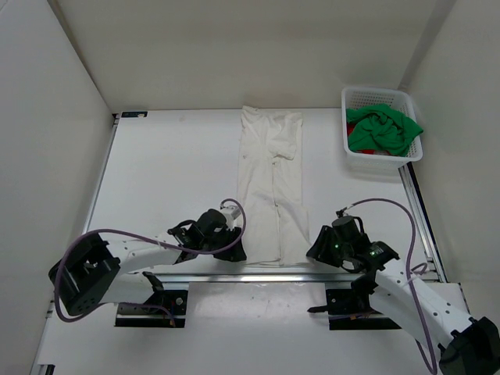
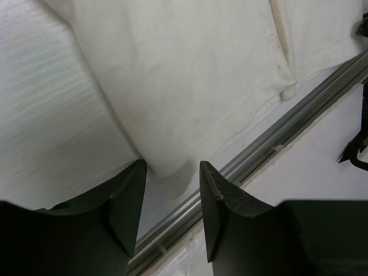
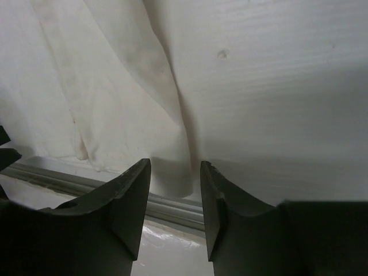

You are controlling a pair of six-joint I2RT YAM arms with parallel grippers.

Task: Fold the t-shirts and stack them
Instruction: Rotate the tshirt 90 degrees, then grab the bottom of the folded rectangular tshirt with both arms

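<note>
- At frame centre: white t-shirt (image 1: 269, 180), folded narrow, on tabletop (image 1: 172, 172).
- Lower frame: my left claw (image 2: 171, 167) and right claw (image 3: 175, 167), jaws parted, astride its near corners.

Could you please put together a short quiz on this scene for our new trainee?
1. Where does the white shirt lie, and in what shape?
2. True or false: the left gripper and right gripper both have shut jaws.
3. What lies on top in the basket? A a towel; B the green shirt; C nothing.

Key:
1. On the table, folded into a long strip.
2. False: both are open, each at a near corner of the white shirt.
3. B.
</note>
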